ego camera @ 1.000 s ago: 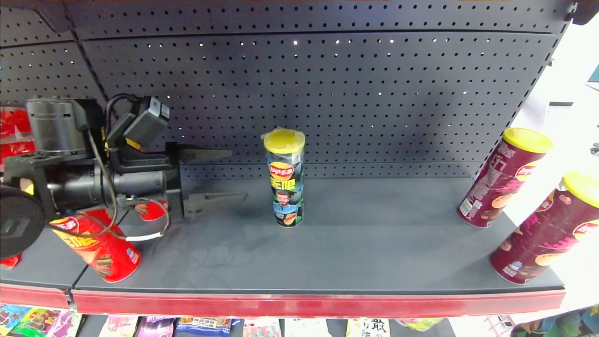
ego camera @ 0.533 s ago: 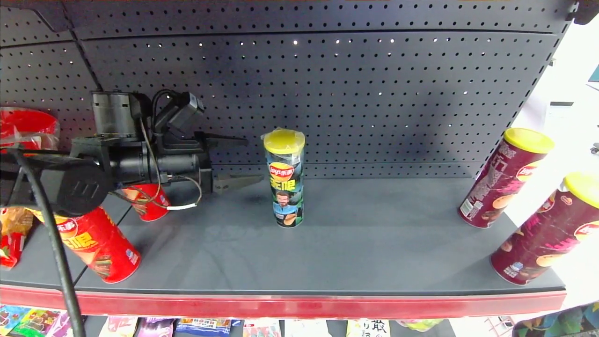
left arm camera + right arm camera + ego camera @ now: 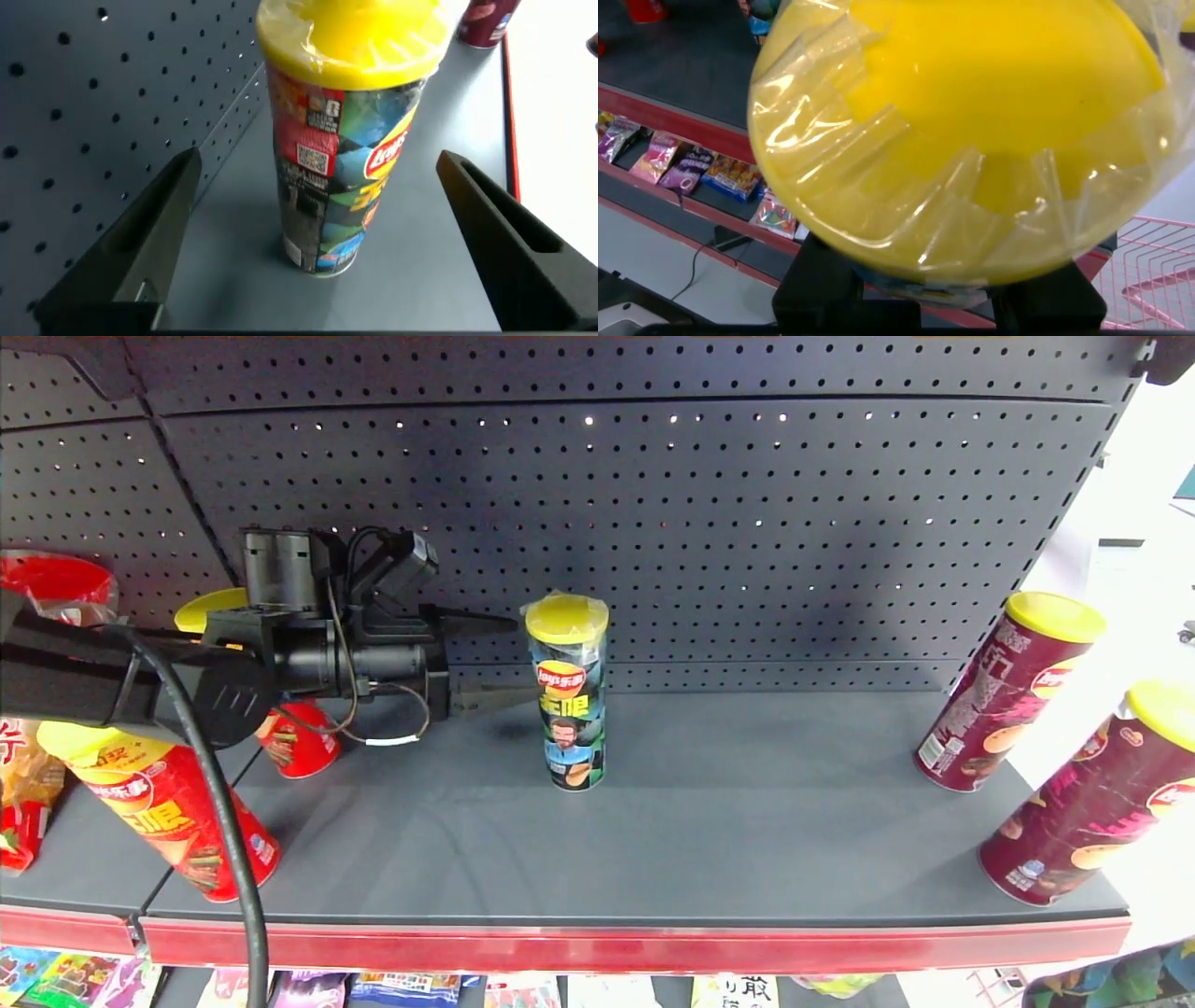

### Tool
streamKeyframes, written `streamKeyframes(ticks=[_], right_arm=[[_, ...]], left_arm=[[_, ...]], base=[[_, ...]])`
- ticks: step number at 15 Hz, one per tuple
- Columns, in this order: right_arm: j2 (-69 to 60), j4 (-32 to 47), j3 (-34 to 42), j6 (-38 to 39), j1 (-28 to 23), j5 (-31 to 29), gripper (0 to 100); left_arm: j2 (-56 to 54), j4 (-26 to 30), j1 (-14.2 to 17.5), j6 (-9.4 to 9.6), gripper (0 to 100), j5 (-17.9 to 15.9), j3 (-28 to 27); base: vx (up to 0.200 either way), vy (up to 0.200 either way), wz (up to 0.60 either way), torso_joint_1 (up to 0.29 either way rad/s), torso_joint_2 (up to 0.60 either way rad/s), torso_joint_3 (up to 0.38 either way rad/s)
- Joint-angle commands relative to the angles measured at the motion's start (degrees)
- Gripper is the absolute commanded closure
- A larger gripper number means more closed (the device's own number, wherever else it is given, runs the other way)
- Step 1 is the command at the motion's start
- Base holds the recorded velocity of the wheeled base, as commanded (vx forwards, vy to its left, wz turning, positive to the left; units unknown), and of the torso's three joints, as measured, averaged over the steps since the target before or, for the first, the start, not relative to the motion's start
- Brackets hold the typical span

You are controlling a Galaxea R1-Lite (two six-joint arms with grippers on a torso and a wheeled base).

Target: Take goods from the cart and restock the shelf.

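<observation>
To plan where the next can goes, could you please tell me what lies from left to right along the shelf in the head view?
From the left: red can → left gripper, fingers open → green can → rear maroon can → front maroon can.

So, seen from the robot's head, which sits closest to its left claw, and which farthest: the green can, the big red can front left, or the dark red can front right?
1. Green can: mid-shelf, just beyond the tips of the open left gripper.
2. Big red can: front left, below the arm.
3. Dark red can: front right corner, farthest.
</observation>
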Motion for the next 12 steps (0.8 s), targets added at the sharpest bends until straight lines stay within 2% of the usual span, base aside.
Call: streamKeyframes(ticks=[1, 6, 12], right_arm=[[0.02, -0.01, 0.00, -0.06, -0.12, 0.05, 100], [0.11, 0.08, -0.44, -0.15, -0.20, -0.04, 100], [0.81, 0.08, -0.79, -0.15, -0.29, -0.04, 100]], left_arm=[[1.17, -0.01, -0.08, 0.05, 0, -0.79, -1.06], [5.21, 0.34, -1.23, -0.12, 0, -3.07, -7.83], [7.85, 0.25, -3.60, -0.39, 0, -4.04, -9.41]], base=[[0.000, 0.000, 0.00, 0.000, 0.00, 0.000], [0.000, 0.000, 0.00, 0.000, 0.00, 0.000], [0.000, 0.000, 0.00, 0.000, 0.00, 0.000]])
